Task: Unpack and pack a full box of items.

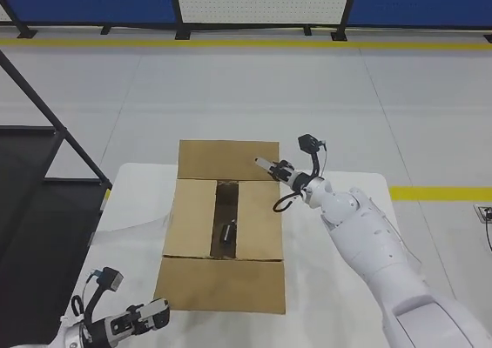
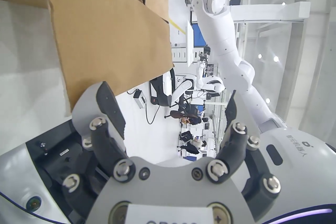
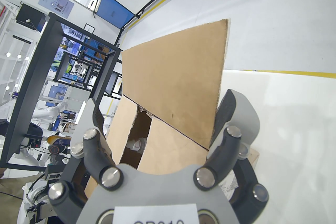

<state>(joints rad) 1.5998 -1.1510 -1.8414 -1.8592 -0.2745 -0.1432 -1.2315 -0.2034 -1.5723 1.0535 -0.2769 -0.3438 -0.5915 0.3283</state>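
The right gripper (image 1: 266,162) is spread wide and empty over the far right corner of the brown corrugated cardboard box (image 1: 192,217); the left gripper (image 1: 151,316) is likewise wide, just off its near flap; flat inner flaps leave a narrow dark slit; the box sits on the white table (image 1: 137,196).

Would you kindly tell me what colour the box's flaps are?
Plain brown cardboard, unpatterned; the box shows best in the top view.
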